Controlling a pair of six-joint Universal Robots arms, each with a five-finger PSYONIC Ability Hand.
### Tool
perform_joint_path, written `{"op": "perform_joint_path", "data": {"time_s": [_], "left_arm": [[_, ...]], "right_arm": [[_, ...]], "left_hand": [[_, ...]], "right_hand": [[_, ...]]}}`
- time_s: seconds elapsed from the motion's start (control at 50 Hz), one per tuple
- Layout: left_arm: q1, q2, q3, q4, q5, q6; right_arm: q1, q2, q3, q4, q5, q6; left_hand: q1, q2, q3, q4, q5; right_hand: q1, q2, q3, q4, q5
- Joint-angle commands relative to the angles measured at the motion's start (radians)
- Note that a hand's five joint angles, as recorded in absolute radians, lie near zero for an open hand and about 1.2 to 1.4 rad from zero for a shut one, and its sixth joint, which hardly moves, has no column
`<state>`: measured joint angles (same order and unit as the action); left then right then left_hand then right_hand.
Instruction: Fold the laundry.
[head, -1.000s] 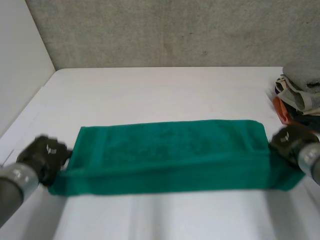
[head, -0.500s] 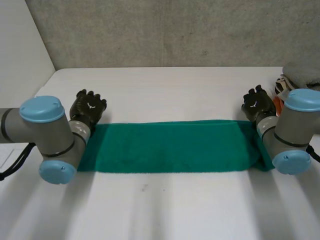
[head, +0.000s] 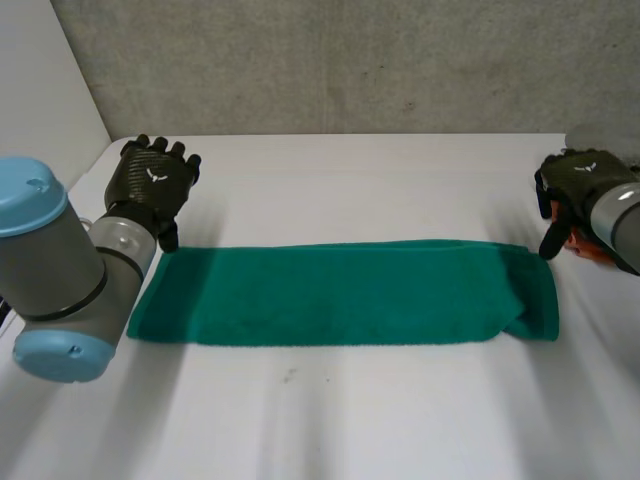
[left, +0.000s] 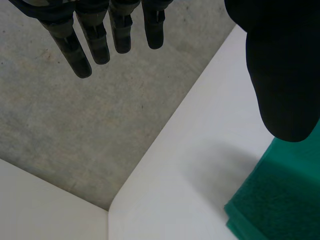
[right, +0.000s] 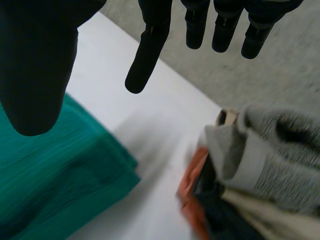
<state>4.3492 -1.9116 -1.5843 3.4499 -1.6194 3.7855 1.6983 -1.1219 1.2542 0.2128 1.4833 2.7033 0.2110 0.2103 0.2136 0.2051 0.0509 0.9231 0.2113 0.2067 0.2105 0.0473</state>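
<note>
Green towel (head: 340, 292) lies lengthwise side to side, left robot hand (head: 152, 185) and right robot hand (head: 578, 180) both splayed.

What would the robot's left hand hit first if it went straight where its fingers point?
Probably the rough grey concrete wall beyond the white table; past the left hand the way looks free, depth unclear.

White table (head: 330, 180) below left hand (head: 152, 185) and right hand (head: 572, 180). Grey concrete wall (head: 350, 60) beyond both hands. White side panel (head: 40, 120) beside left hand.
</note>
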Motion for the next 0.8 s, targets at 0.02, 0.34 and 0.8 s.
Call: {"op": "perform_joint_path", "data": {"time_s": [0.02,0.34,0.8], "left_arm": [[-0.010,0.040,-0.056,0.002,0.019,-0.047],[-0.003,0.034,-0.114,0.000,0.035,-0.104],[-0.028,0.034,-0.149,0.012,0.035,-0.107]], "right_arm": [[-0.052,0.002,0.018,0.051,-0.037,0.004],[-0.077,0.007,0.272,-0.025,-0.071,-0.002],[-0.083,-0.048,0.542,-0.437,-0.051,-0.023]], "left_hand": [[-0.030,-0.029,-0.032,-0.024,-0.044],[-0.027,-0.026,-0.029,-0.021,-0.041],[-0.030,-0.029,-0.032,-0.024,-0.044]], "right_hand": [[-0.749,-0.037,-0.032,-0.036,-0.047],[-0.451,0.261,0.266,0.262,0.251],[0.473,1.185,1.190,1.186,1.174]]}}
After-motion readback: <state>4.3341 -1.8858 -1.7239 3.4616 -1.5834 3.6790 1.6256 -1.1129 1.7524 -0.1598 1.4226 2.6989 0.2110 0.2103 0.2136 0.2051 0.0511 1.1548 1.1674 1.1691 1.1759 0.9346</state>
